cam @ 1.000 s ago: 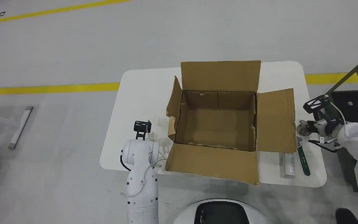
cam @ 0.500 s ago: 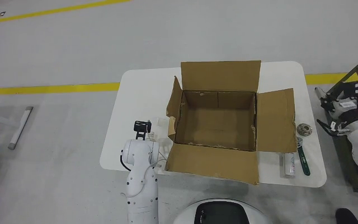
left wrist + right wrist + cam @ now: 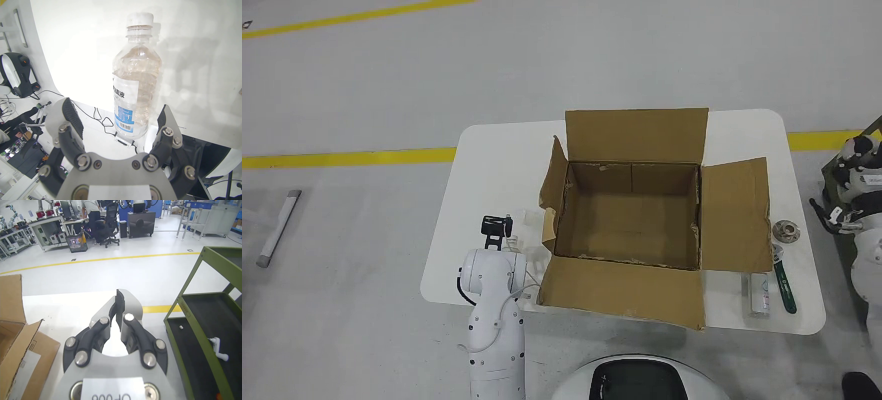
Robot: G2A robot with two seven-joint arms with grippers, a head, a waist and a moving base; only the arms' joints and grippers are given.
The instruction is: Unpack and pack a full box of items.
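Note:
The open cardboard box (image 3: 630, 215) stands mid-table with its flaps spread and its inside bare. A clear bottle (image 3: 136, 79) with a white cap and a blue-and-white label lies on the white table (image 3: 79, 37). My left gripper (image 3: 116, 108) is open, its fingers (image 3: 70, 113) on either side of the bottle's base without touching it. The left arm (image 3: 492, 275) is by the box's near left corner. My right gripper (image 3: 118, 298) is shut with nothing in it, just past the table's right edge (image 3: 832, 212).
On the table right of the box lie a small round metal part (image 3: 785, 231), a green-handled tool (image 3: 783, 285) and a white tube (image 3: 757, 293). A green cart (image 3: 204, 321) with black shelves stands close beside the right gripper. The box flap (image 3: 28, 351) is near it.
My right arm has drawn back from over the round metal part, out past the table's right edge. The left arm and the box have not moved.

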